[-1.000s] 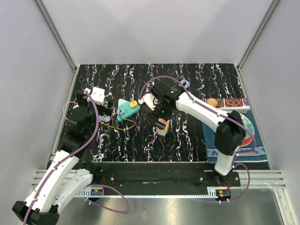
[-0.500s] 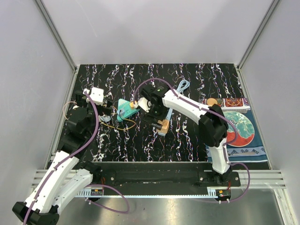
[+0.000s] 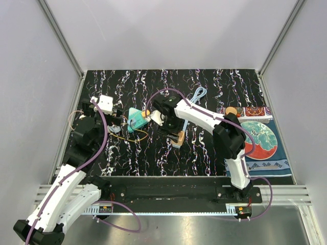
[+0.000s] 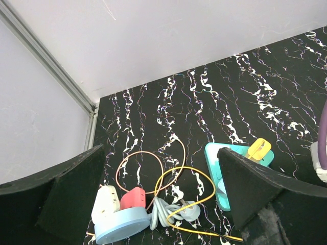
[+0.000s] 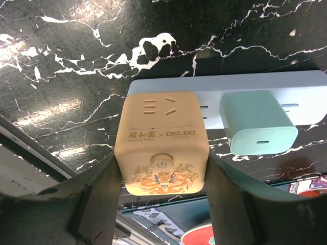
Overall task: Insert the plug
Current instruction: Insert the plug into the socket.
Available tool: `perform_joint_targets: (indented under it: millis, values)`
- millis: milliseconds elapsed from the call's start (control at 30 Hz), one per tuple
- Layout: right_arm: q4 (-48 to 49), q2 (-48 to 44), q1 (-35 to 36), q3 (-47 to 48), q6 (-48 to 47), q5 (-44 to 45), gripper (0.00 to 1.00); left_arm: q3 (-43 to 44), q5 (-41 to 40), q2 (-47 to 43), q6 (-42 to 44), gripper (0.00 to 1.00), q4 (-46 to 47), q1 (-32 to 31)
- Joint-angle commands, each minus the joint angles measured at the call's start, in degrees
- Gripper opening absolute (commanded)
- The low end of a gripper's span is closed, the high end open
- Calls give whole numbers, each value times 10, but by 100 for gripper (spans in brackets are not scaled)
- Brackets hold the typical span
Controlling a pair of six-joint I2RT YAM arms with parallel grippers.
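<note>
An orange cube plug (image 5: 161, 148) with a dragon print sits on one end of a light-blue power strip (image 5: 219, 87), beside a mint charger (image 5: 258, 125). My right gripper (image 5: 162, 171) is shut on the cube, one finger pressed flat against each side. From above, the cube (image 3: 179, 137) shows at the near end of the strip (image 3: 184, 124), under my right gripper (image 3: 172, 130). My left gripper (image 4: 159, 168) hangs open above a tangle of plugs and holds nothing. It shows at the table's left (image 3: 113, 122).
A teal triangular socket (image 4: 213, 158) carries a yellow plug (image 4: 259, 148). A round blue socket (image 4: 120, 227) holds a white plug (image 4: 104, 201) and a red plug (image 4: 133, 196). A pale blue plug (image 4: 186, 209) lies among pink and yellow cords. A patterned mat (image 3: 258, 140) lies at right.
My right arm has swung left and closer over the strip's near end, and its jaws have closed in on the orange cube. The left arm has not moved.
</note>
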Motion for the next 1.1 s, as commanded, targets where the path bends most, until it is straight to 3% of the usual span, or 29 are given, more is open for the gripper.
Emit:
perform_joint_targets:
  millis: [0,33,133,367,767,1067]
  values:
    - [-17,-11,4,-33,-3,-9,29,-1,-16,-5,6,99,30,2]
    - [-14,-13,5,-47,-7,-14,18,-1,-17,-6,6,99,30,2]
    - [4,-18,4,-92,-8,-14,0,-1,-17,-6,7,99,30,2]
    - [65,-24,0,-188,-3,-8,0,0,-18,-7,6,99,30,2]
    - [42,81,5,-75,-16,-10,0,-1,-22,-7,12,99,31,3]
    - [93,44,6,-187,11,-22,0,-1,-22,-12,11,99,31,3]
